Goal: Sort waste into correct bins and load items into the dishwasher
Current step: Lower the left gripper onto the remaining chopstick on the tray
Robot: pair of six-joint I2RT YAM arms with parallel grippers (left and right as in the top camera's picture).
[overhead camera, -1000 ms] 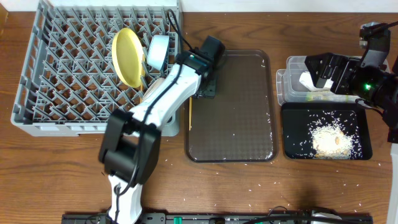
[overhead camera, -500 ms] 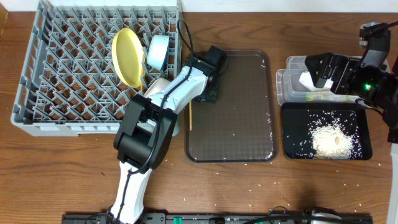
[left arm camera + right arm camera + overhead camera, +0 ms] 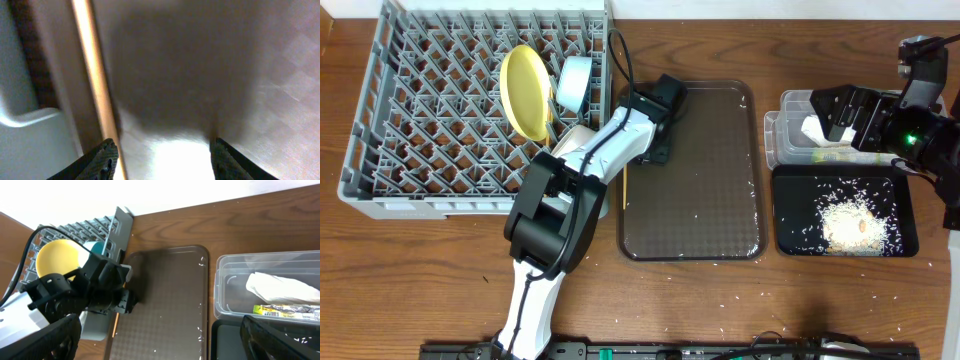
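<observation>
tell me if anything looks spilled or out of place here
Yes. Rice scraps are not only in the black tray: stray grains dot the brown tray and the table. One chopstick lies along the brown tray's left edge, beside the dish rack, not loaded.

Left wrist view blurred; chopstick (image 3: 95, 75) cut off top & btm. Overhead: napkin (image 3: 811, 128) partly behind right gripper (image 3: 826, 118), nr table's right edge. Right wrist: clear tub (image 3: 222, 280) cut off at right.

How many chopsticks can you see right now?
1. The chopstick lies along the left edge of the brown tray, beside the left arm. A second may be hidden under that arm.
</observation>
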